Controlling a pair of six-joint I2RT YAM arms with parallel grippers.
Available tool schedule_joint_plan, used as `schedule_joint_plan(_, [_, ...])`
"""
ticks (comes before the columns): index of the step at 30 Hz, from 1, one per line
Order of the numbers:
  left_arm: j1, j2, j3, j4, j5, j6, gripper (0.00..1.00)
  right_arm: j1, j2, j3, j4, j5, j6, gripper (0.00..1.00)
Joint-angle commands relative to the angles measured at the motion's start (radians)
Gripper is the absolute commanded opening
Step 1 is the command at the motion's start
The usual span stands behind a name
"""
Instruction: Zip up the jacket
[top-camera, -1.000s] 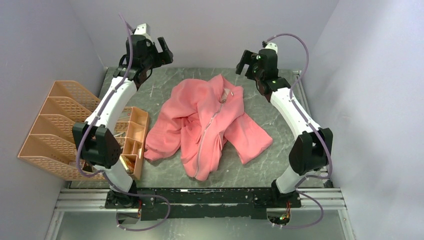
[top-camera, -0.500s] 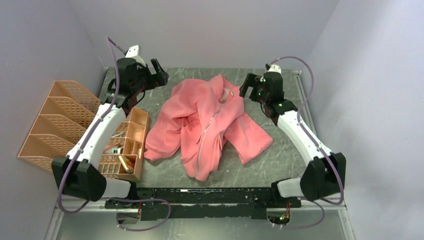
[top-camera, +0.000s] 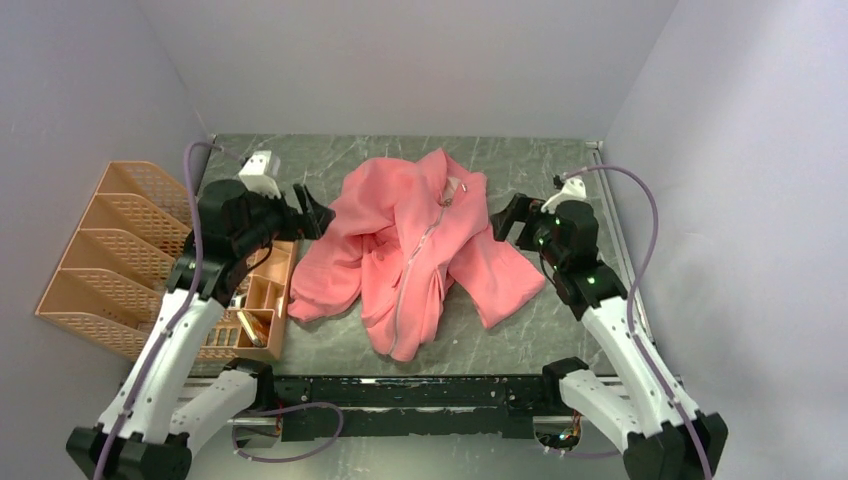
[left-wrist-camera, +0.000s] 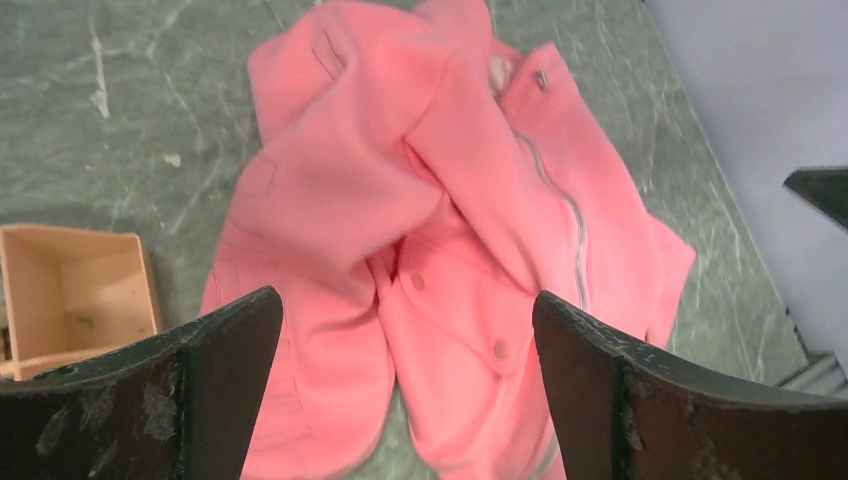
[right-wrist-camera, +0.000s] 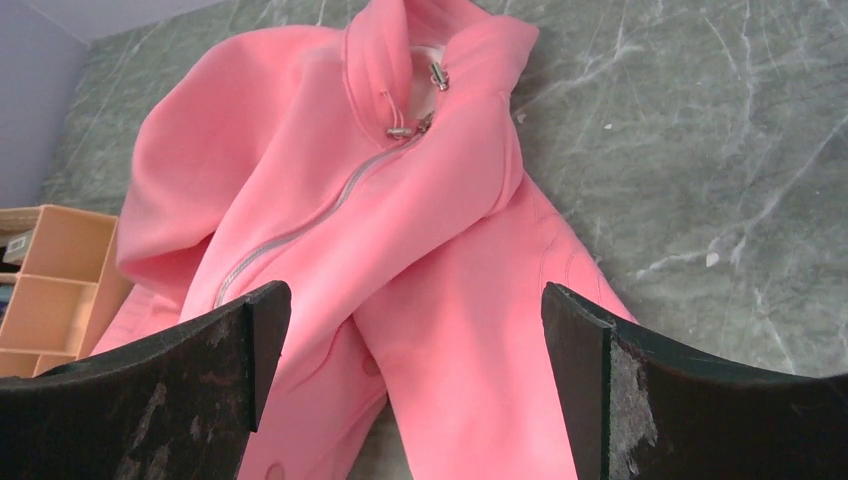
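Note:
The salmon-pink jacket (top-camera: 410, 245) lies crumpled in the middle of the dark marble table (top-camera: 520, 160), collar at the far side, sleeves folded across. Its light zipper (top-camera: 415, 255) runs down the front; it also shows in the left wrist view (left-wrist-camera: 570, 210) and the right wrist view (right-wrist-camera: 300, 235), with the metal pull near the collar (right-wrist-camera: 400, 130). My left gripper (top-camera: 312, 210) hangs open and empty above the jacket's left edge. My right gripper (top-camera: 507, 218) hangs open and empty above the jacket's right sleeve. In both wrist views the jaws stand wide apart over the fabric.
An orange mesh file rack (top-camera: 105, 255) stands at the left beyond the table. An orange compartment tray (top-camera: 262, 290) holding small items sits between it and the jacket, also showing in the left wrist view (left-wrist-camera: 70, 290). Grey walls enclose three sides.
Both arms have swung toward the near side, staying high above the table. The jacket has not moved.

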Motion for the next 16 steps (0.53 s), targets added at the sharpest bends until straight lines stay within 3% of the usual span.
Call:
schedule_joint_plan(1, [-0.002, -0.115, -0.073, -0.068, 0.131, 0.062, 1.00, 0.003, -0.123, -0.037, -0.065, -0.015, -0.013, 0.99])
schedule_joint_plan(10, [-0.002, -0.316, -0.223, -0.019, 0.342, 0.054, 1.00, 0.003, -0.320, -0.093, -0.156, -0.055, 0.036, 0.99])
schedule_joint_plan(13, [-0.002, -0.364, -0.268, 0.014, 0.355, 0.034, 1.00, 0.004, -0.384, -0.142, -0.165, -0.097, 0.004, 1.00])
schedule_joint_plan(16, [-0.001, -0.385, -0.277, 0.011, 0.342, 0.031, 1.00, 0.003, -0.423, -0.171, -0.186, -0.043, 0.015, 0.99])
